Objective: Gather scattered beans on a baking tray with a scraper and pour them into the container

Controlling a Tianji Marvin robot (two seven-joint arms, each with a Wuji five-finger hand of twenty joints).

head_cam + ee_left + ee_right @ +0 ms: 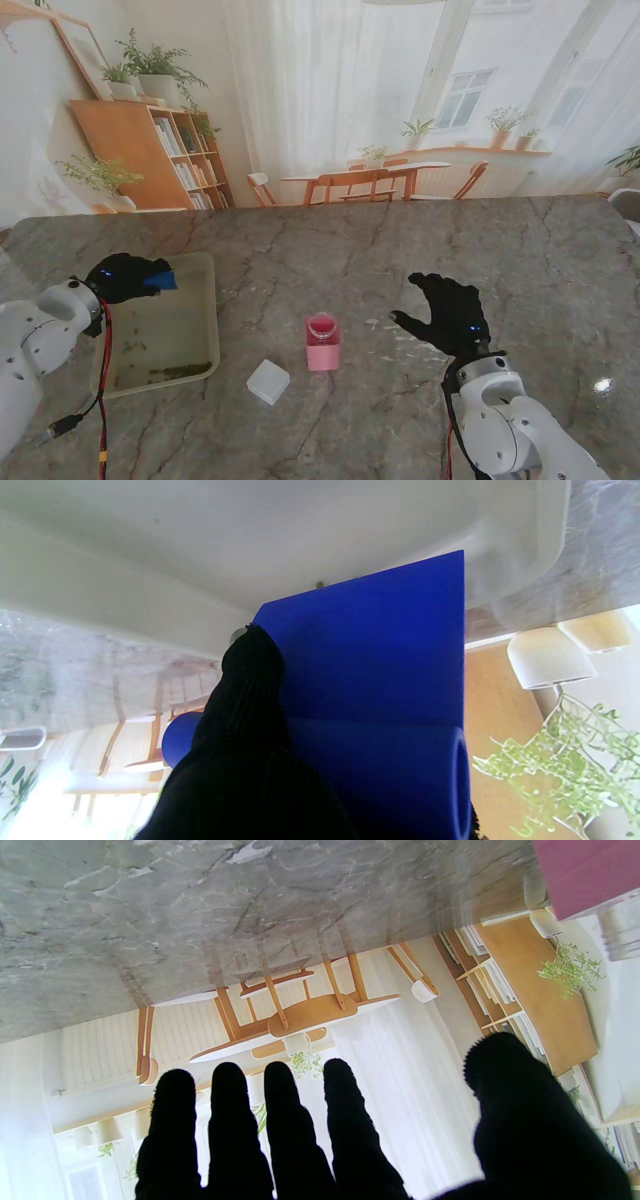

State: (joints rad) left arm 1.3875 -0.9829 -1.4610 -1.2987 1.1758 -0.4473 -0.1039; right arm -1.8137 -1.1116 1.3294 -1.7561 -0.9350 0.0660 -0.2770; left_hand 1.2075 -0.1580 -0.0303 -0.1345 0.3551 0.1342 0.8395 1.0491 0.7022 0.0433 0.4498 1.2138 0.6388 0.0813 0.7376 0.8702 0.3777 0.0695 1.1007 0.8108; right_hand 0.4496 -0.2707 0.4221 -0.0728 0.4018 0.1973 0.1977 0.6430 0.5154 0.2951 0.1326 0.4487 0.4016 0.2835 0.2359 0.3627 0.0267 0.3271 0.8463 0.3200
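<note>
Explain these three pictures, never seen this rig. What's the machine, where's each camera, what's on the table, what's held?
It is a two-armed robot with black-gloved, five-finger hands. The wide picture looks down from a camera on the robot's stand; the other two come from cameras on each wrist and appear upside down. On the marble table lie a pale baking tray on the left with a dark line of beans along its near edge, a pink container in the middle, and a small white block nearer to me. The left hand holds a blue scraper over the tray's far end. The right hand is spread open, holding nothing.
</note>
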